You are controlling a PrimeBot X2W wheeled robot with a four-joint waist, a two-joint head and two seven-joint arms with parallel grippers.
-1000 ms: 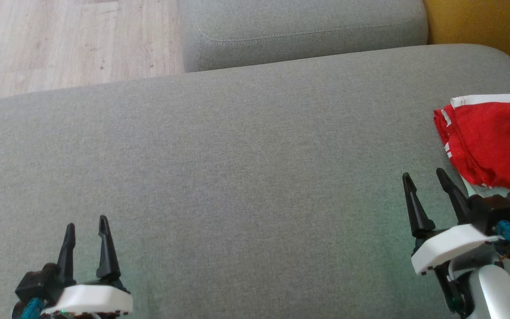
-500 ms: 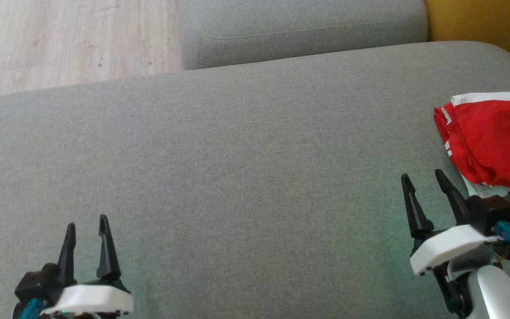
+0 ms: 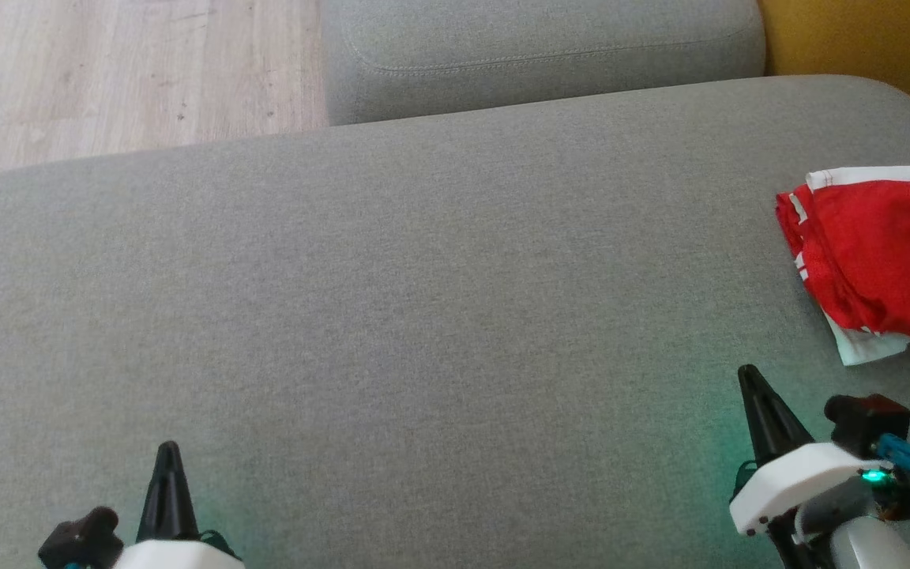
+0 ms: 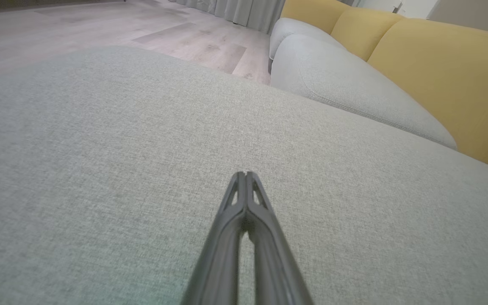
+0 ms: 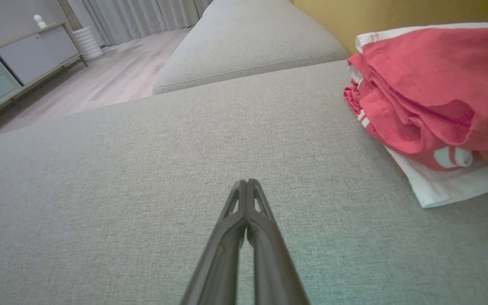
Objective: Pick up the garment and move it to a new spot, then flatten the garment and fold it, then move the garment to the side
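Left gripper [image 3: 167, 458] and right gripper [image 3: 751, 379] sit pinched together, empty; both should stay clear of the red garment [image 3: 881, 253], already folded and set aside.

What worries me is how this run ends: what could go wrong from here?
1. The garment lies bunched, not flat, at the cushion's right side, a white layer poking out; its loose folds might slump open.
2. The shut right tool sits near that white corner; a swing rightward could snag and drag it.

Red garment [image 3: 881, 253] with white trim — folded, rumpled, at the grey cushion's [image 3: 423, 276] right edge.
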